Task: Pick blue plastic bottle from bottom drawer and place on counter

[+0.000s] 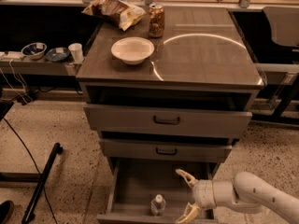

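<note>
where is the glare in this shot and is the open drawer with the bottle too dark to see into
Camera view: a bright arc of glare curves across the counter, right of the white bowl. Camera view: the bottom drawer lies in dim shadow, yet the blue plastic bottle shows clearly near its front. Camera view: the gripper, open just right of the bottle, is well lit.

On the counter (205, 59) you find a bowl (132, 49), a can (156, 20) and a snack bag (113, 11). The gripper (187, 196) hangs over the bottom drawer (135, 181).
</note>
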`<state>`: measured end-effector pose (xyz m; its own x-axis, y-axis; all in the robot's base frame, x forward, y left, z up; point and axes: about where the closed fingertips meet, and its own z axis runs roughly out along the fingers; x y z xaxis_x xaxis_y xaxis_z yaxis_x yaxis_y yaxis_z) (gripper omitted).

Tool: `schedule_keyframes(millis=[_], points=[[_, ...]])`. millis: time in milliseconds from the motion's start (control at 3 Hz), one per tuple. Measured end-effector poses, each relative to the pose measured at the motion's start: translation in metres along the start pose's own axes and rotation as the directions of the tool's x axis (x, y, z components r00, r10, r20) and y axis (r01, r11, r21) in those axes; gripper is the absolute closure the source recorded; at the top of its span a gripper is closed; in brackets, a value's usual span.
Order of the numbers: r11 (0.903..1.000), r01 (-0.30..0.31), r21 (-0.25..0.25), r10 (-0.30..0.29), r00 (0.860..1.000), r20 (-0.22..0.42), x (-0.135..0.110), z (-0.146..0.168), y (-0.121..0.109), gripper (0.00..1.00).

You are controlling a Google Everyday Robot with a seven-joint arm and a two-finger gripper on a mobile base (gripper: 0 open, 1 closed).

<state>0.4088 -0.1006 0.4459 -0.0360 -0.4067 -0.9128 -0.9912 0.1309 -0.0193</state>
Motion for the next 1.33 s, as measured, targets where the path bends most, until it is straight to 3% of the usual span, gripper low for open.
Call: schedule_keyframes(millis=[333,667,1000,1333], points=[[0.9996,-0.007,-0.027,0.007,1.0,0.008,0.002,0.007,0.0,0.0],[1.0,0.0,-0.003,0.001,0.999,0.05,0.028,0.036,-0.022,0.0],[0.9963,-0.047,0.071,0.044,0.998,0.05,0.103,0.093,-0.035,0.0],[0.989,-0.084,0.122,0.08,0.996,0.034,0.15,0.114,-0.04,0.0]])
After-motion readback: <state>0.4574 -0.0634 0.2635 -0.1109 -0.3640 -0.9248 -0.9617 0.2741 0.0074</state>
